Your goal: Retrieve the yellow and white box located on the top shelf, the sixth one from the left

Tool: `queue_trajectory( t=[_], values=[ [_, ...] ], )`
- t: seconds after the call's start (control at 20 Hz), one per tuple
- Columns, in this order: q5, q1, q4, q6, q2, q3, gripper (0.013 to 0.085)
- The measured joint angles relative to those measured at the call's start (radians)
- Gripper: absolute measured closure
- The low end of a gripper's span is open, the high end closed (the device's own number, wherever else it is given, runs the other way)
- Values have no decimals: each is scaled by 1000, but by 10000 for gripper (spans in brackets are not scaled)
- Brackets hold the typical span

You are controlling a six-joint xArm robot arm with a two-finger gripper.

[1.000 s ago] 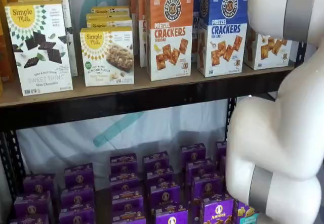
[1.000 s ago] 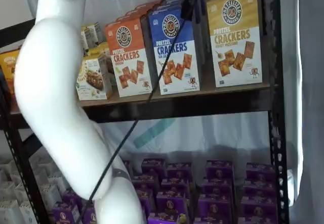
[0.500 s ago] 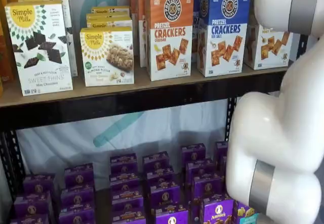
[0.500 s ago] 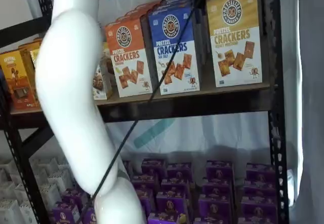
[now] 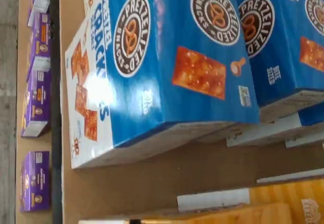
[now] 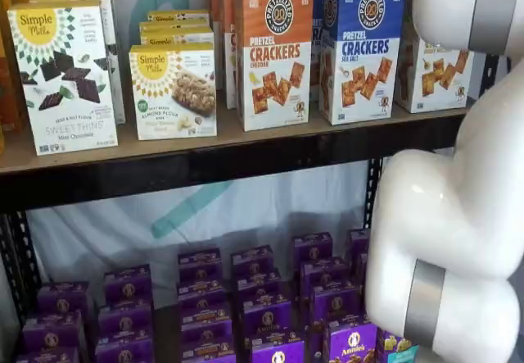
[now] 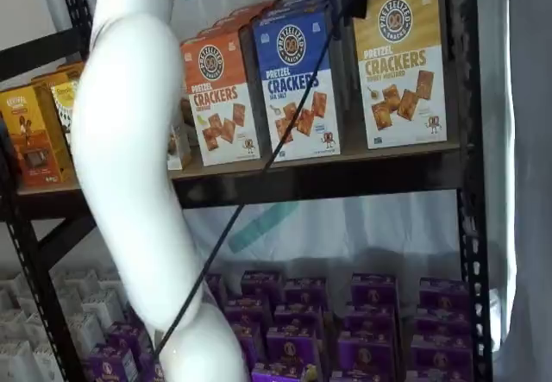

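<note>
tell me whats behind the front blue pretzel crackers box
More blue cartons of the same kind stand in a row behind the front blue box, on the top shelf. How many is hidden.

Yellow and white box [image 7: 399,63]: gold top, white lower w/ brown crackers. Blue carton [image 7: 297,84], orange carton [image 7: 218,97]. Purple boxes [image 6: 264,306] below. Top shelf [image 6: 205,162] tan, black edge.

Behind the shelving hangs a pale white backdrop sheet [image 6: 246,207] with a teal curved mark printed on it, lit softly from behind so it glows between the boards. Black perforated uprights [image 7: 470,227] frame the rack at its right edge, and a dark diagonal brace [image 7: 60,240] crosses near the left corner. At the far right, a grey-white curtain [image 7: 530,175] falls in loose folds. The light is even and diffuse.
</note>
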Motion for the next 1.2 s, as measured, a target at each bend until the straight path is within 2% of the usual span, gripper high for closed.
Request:
queue_trajectory(
  t=[0.35, 0.6, 0.9, 1.2],
  values=[
    [9, 41, -86, 4, 41, -50, 130],
    [21, 64, -126, 13, 74, -85, 130],
    [-8, 80, -148, 11, 83, -85, 130],
    [31, 90, -189, 15, 123, -141, 130]
  ],
)
